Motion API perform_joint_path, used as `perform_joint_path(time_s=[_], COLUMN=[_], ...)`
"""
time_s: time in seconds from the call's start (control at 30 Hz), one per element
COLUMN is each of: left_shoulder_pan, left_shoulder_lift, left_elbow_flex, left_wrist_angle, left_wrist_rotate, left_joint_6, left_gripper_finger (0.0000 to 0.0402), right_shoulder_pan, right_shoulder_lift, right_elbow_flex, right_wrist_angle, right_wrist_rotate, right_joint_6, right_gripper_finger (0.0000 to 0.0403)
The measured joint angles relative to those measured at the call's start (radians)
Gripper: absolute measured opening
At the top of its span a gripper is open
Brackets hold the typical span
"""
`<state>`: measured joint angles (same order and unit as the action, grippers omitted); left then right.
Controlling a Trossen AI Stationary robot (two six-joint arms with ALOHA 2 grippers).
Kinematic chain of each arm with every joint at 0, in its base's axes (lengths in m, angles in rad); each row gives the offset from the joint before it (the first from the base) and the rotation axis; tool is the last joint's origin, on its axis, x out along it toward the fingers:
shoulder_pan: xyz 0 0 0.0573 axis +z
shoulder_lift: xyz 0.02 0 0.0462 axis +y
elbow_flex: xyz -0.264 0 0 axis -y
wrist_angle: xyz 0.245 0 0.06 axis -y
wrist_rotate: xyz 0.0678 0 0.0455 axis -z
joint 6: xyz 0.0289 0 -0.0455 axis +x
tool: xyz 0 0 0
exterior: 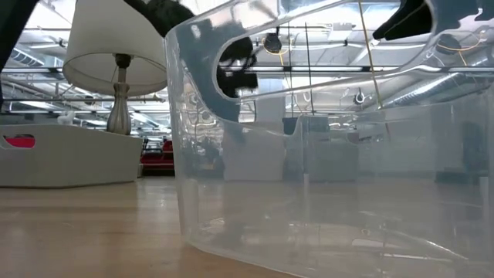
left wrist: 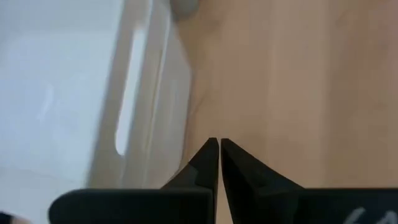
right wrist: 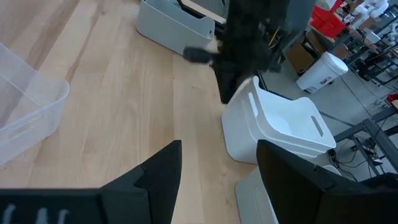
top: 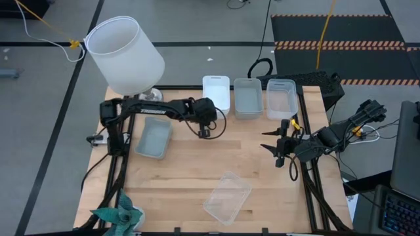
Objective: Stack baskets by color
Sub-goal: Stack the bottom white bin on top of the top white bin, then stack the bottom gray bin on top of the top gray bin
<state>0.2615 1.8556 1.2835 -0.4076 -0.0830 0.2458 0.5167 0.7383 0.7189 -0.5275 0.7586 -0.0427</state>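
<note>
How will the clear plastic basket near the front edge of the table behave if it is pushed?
The clear rectangular plastic basket looks thin-walled and empty, so probably light. On the smooth wooden table it would likely slide, not tip, since it is shallow and flat-bottomed.

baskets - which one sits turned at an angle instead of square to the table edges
The clear basket alone near the table's front edge: it lies skewed, while the white basket, the two beside it in the back row and the grey basket at left sit roughly square.
</note>
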Motion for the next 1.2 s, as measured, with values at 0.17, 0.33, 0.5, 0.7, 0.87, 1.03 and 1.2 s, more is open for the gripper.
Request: perform_joint_path(time_s=[0.17,0.33,0.5,0.7,0.87,1.03,1.2], left_shoulder_pan=[-0.057,-0.15,-0.274,-0.427,-0.549,-0.656,-0.745], left_shoulder_lift=[-0.126,-0.239,-0.313,-0.357,-0.359,-0.359,-0.368], left_elbow_flex=[0.001,0.001,0.001,0.001,0.0,-0.048,-0.129], left_wrist_angle=[-0.158,-0.38,-0.575,-0.715,-0.853,-0.911,-0.906], left_wrist_rotate=[0.004,0.005,0.007,-0.002,-0.086,-0.135,-0.135], left_joint_6=[-0.079,-0.175,-0.291,-0.438,-0.588,-0.689,-0.798], left_gripper_finger=[0.0009,0.0011,0.0059,0.0145,0.0193,0.0208,0.0209], right_shoulder_pan=[0.0,0.0,0.0,0.0,0.0,0.0,0.0], right_shoulder_lift=[0.0,0.0,-0.001,0.0,0.0,0.0,0.0], right_elbow_flex=[0.0,0.0,0.0,0.0,0.0,0.0,0.0], right_wrist_angle=[-0.001,-0.002,0.003,0.021,0.041,0.043,0.046], right_wrist_rotate=[0.0,0.0,0.0,0.0,-0.003,-0.003,-0.004], right_joint_6=[0.0,0.0,0.001,-0.003,0.0,0.002,0.017], right_gripper_finger=[0.0201,0.0201,0.0201,0.0201,0.0201,0.0201,0.0201])
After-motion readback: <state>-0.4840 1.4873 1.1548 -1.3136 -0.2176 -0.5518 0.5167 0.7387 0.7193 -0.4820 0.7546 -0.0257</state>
